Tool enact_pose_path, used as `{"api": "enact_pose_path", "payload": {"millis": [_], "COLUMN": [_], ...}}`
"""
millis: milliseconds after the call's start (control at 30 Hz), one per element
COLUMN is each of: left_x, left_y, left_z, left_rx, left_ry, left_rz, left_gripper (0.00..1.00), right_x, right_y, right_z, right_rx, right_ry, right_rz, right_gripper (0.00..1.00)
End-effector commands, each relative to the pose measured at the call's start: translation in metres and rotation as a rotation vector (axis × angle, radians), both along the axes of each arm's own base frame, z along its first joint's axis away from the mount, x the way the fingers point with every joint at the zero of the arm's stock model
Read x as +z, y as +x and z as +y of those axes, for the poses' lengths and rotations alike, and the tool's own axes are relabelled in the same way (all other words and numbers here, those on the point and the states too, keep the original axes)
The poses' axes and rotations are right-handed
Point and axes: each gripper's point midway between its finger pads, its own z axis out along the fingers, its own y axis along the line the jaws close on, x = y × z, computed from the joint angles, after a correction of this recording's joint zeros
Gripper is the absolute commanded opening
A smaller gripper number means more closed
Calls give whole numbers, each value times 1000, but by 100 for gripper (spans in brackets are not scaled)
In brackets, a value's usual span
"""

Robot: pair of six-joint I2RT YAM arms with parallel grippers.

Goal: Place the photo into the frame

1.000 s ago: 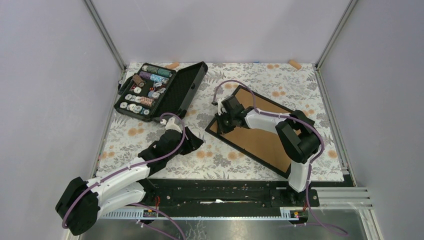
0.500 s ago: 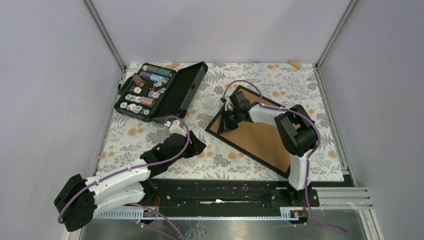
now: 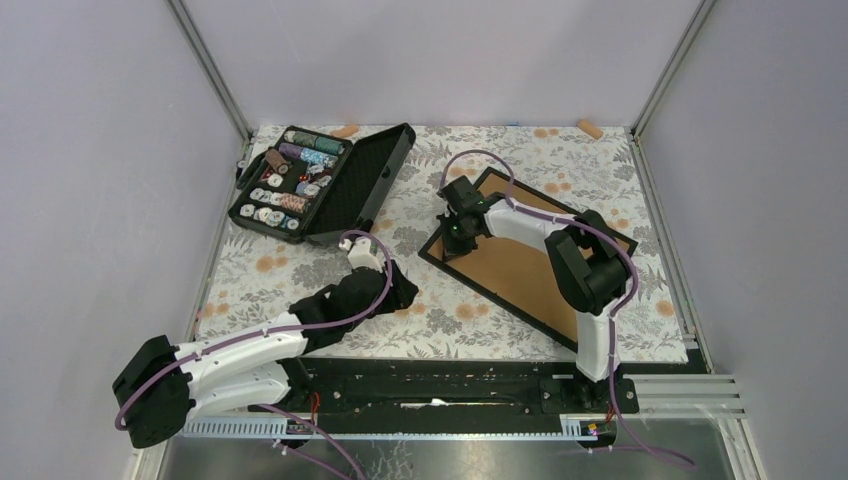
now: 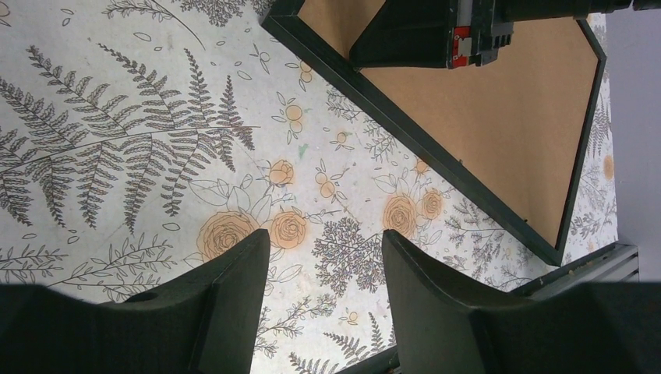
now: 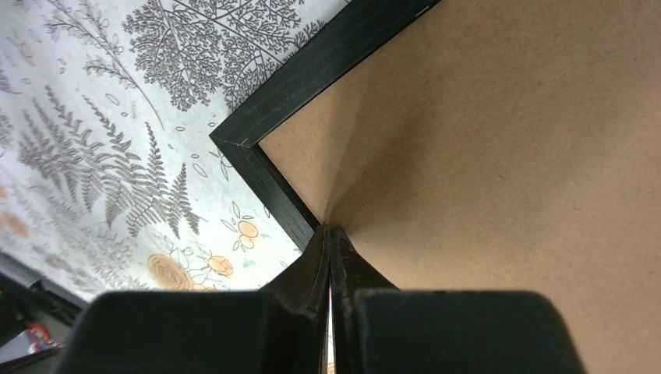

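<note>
Lying face down on the flowered cloth (image 3: 300,270), the frame (image 3: 512,276) shows its brown back. The right gripper (image 5: 329,231) has its fingers pressed together, tips on that board just inside the black rim, near a corner. The left gripper (image 4: 323,243) hangs with fingers spread wide over the cloth beside the frame.

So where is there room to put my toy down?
Bare flowery cloth shows between the open black case of poker chips and the thin black picture frame, and left of the left arm. Crowded: the frame's left corner, under the right end effector.
</note>
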Motion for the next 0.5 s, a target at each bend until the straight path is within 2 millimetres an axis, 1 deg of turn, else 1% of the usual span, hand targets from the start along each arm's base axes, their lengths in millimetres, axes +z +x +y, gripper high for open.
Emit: {"api": "enact_pose_path", "payload": {"millis": [0, 67, 133, 233, 300, 367, 433, 467], "left_x": [24, 25, 25, 24, 24, 24, 25, 25], "left_y": [10, 10, 9, 7, 7, 7, 6, 6], "left_z": [-5, -6, -5, -4, -4, -3, -2, -3], "left_rx": [15, 12, 11, 11, 11, 13, 12, 11], "left_ry": [-27, -28, -27, -29, -30, -30, -29, -30], "left_rz": [-62, -62, -62, -60, -59, -59, -60, -60], "left_gripper": [60, 60, 60, 60, 60, 60, 60, 60], "right_x": [-77, -75, -69, -60, -56, -55, -56, -55], "right_y": [-45, -41, -31, -16, -9, -7, -10, -11], "right_z": [-114, -117, -116, -112, -105, -97, -95, -92], "right_rx": [17, 47, 94, 133, 202, 275, 300, 285], "right_ry": [-653, -739, -802, -822, -800, -771, -745, -713], "right_rz": [130, 98, 35, -23, -54, -105, -111, -119], "right_gripper": [0, 0, 0, 0, 0, 0, 0, 0]}}
